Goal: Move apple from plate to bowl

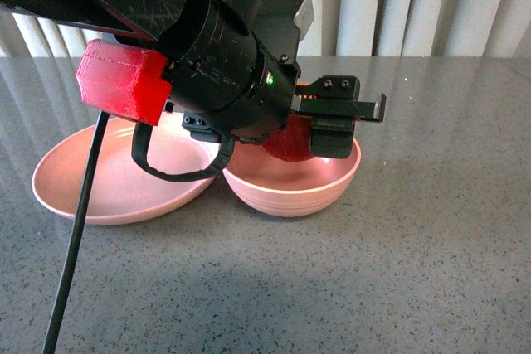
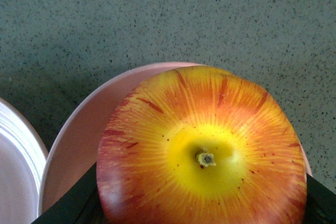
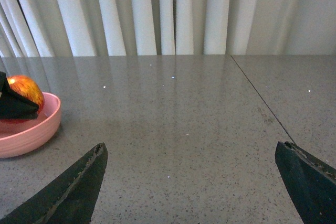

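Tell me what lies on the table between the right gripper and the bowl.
Nothing: in the right wrist view, only bare grey tabletop runs between the open right gripper and the bowl.

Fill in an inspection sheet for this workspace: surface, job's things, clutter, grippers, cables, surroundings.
Surface: grey speckled table.
Job's things: apple held at the opening of the bowl; plate beside the bowl, its visible part empty.
Clutter: nothing seen.
Grippers: left gripper, jaws closed on the apple; right gripper, jaws open, holding nothing.
Cables: black cable hangs in front of the plate.
Surroundings: white vertical blinds behind the table.
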